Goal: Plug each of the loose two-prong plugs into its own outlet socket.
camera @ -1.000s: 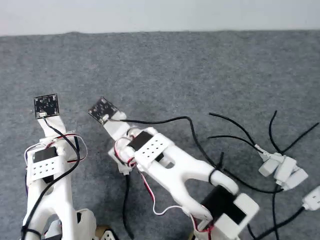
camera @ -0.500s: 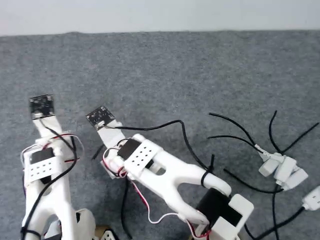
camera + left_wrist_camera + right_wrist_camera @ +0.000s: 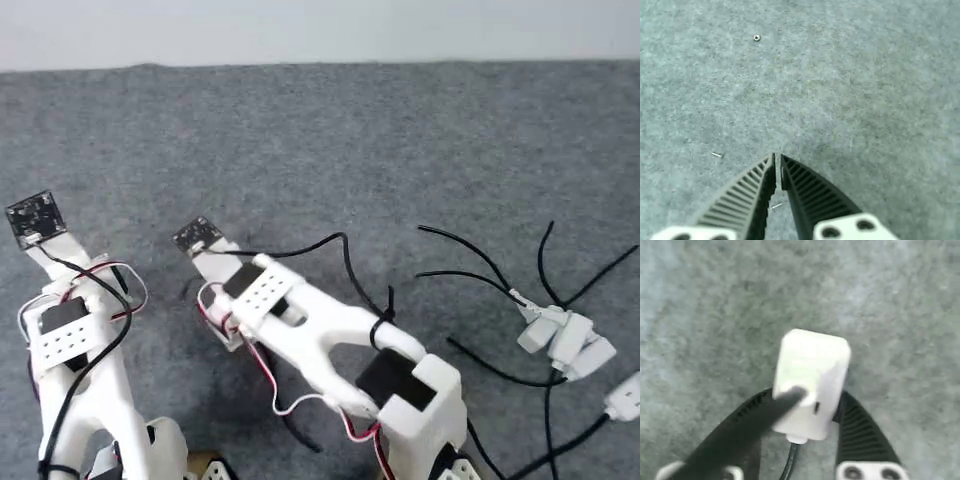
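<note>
The right pincer (image 3: 817, 399) pinches a white corded connector (image 3: 812, 365) by its sides over the grey desk (image 3: 330, 140), well apart from the cluster of other white corded connectors (image 3: 565, 338) lying near the desk's right edge. The left pincer (image 3: 778, 162) is pressed together above the desk surface

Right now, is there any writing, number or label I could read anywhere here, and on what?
No text here can be read.
On the white connector: no print shows.
On the small circuit boards at the arms' wrists: any marks are too small to read.
</note>
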